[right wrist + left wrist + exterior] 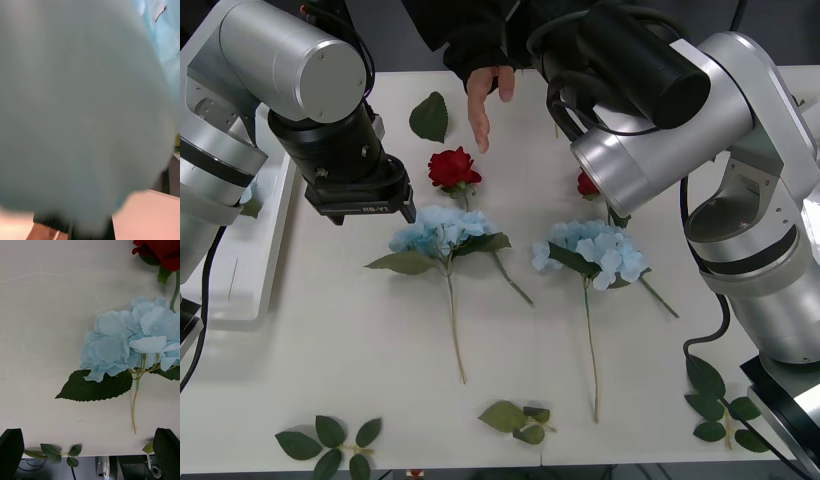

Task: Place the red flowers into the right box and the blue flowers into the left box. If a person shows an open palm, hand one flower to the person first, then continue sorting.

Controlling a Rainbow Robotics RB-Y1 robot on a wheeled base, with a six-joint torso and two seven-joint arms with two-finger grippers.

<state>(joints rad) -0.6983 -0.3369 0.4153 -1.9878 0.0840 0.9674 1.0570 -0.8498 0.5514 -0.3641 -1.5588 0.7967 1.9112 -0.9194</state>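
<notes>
The left gripper (90, 453), black fingers spread wide, hovers beside the pale-blue fabric hydrangea (442, 230); a deep-red rose (452, 168) lies just beyond the hydrangea.

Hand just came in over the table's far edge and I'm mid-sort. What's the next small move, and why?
Probably offer the blue flower already in the right gripper for the handover. The person's hand is held out, and that bloom is already in the gripper.

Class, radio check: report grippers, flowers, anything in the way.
Left gripper open above a blue flower. Right gripper holding a blue flower. Red flower on table. Person's hand reaching in beyond it.
</notes>
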